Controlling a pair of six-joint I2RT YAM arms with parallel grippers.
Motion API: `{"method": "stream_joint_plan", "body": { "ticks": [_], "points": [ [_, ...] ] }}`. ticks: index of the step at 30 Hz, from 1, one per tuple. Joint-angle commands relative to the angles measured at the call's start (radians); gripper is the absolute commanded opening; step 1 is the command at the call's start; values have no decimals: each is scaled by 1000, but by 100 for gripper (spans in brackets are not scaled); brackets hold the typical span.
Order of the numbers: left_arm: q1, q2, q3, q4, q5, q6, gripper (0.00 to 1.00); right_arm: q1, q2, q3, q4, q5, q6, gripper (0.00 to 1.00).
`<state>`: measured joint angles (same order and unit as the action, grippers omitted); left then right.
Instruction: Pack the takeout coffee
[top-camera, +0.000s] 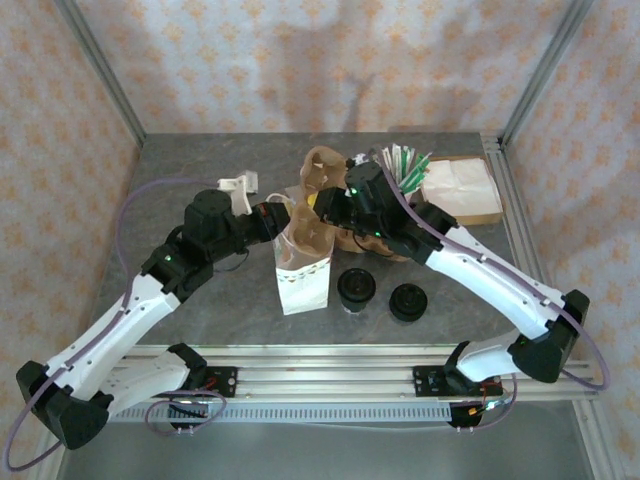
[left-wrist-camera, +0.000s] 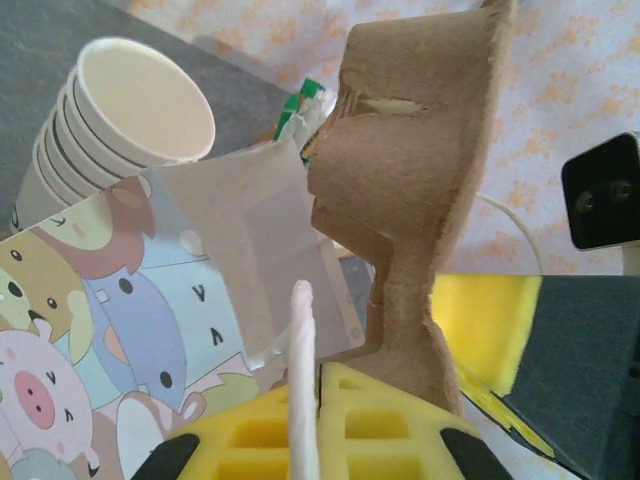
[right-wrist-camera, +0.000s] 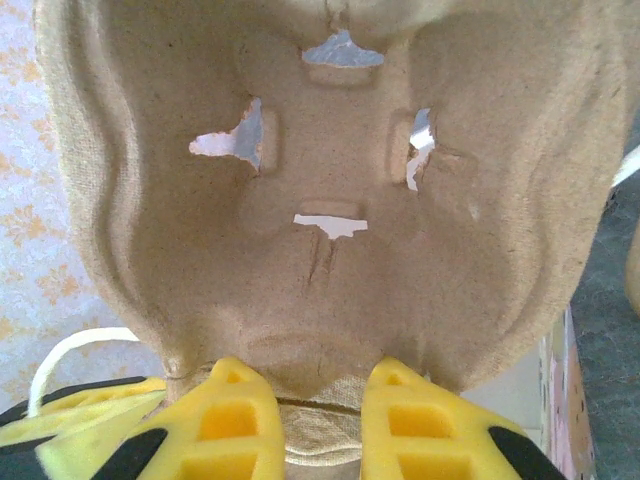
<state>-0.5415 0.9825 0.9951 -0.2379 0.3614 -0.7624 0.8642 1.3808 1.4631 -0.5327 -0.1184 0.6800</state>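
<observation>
Looking from above, the coffee cup (top-camera: 357, 290) stands upright at lower centre, just right of the bag (top-camera: 303, 285), nearer the right gripper (top-camera: 325, 207) than the left gripper (top-camera: 272, 218); left wrist view: at the bag's rim, grip impossible to tell; right wrist view: fingers (right-wrist-camera: 225, 420) still closing on the cardboard tray (right-wrist-camera: 330, 200).

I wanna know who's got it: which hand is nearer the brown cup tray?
Right. The right hand is closing on the cup tray; the left hand holds the paper bag beside it.
</observation>
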Motion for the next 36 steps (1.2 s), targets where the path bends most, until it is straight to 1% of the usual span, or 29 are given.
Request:
{"method": "stream_joint_plan", "body": {
  "ticks": [1, 7, 11, 15, 16, 17, 19, 21, 23, 25, 30, 36],
  "points": [
    [-5, -46, -10, 36, -51, -17, 0, 18, 32, 58, -72, 52, -48, 15],
    [-5, -133, 5, -48, -143, 12, 0, 42, 126, 182, -131, 67, -84, 15],
    [-5, -158, -25, -67, -159, 12, 1, 58, 196, 272, -200, 93, -110, 15],
    [-5, -183, -54, -72, -171, 9, 15, 69, 232, 307, -237, 109, -122, 14],
    [-5, -191, -59, -77, -176, 11, 20, 73, 239, 317, -248, 114, -126, 14],
    [-5, -198, -58, -89, -184, 16, 29, 80, 248, 328, -259, 118, -127, 14],
    [-6, -208, -58, -116, -204, 27, 37, 95, 262, 341, -267, 122, -129, 14],
    [-5, -219, -56, -139, -220, 35, 50, 108, 278, 356, -274, 121, -135, 14],
    [-4, -234, -53, -164, -230, 46, 57, 126, 307, 401, -313, 138, -145, 14],
    [-5, -255, -49, -185, -243, 61, 59, 134, 329, 435, -345, 154, -145, 14],
    [-5, -305, -44, -245, -300, 86, 61, 134, 329, 444, -317, 154, -129, 14],
    [-5, -312, -50, -280, -327, 97, 61, 134, 289, 423, -226, 88, -87, 14]
  ]
}}
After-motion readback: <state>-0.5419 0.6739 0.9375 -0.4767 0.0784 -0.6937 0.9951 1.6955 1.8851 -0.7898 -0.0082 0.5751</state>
